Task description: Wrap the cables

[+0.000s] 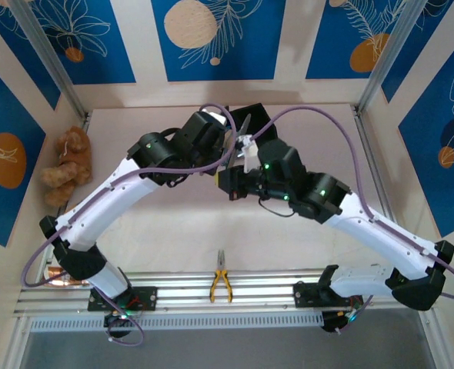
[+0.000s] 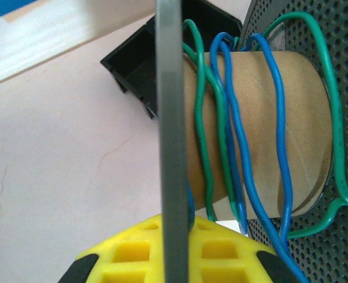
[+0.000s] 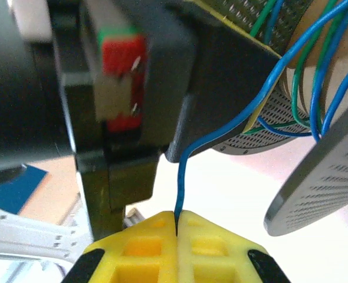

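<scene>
Green and blue cables [image 2: 221, 124] loop loosely around a cardboard spool [image 2: 301, 130] that has perforated grey end discs [image 2: 339, 53]. In the left wrist view my left gripper [image 2: 174, 227] is shut on the edge of the near grey disc [image 2: 171, 118], holding the spool off the table. One blue cable [image 3: 183, 177] runs down from the spool [image 3: 315, 171] into my right gripper [image 3: 177, 221], which is shut on it. In the top view both grippers meet above mid-table, left [image 1: 231, 146] and right [image 1: 233, 183], with the spool [image 1: 246, 142] between them.
A black open box [image 1: 252, 117] stands at the back behind the spool. Yellow-handled pliers [image 1: 221, 284] lie by the front rail. A brown teddy bear [image 1: 67, 165] sits at the left wall. Lilac cords [image 1: 342, 127] arch over both arms.
</scene>
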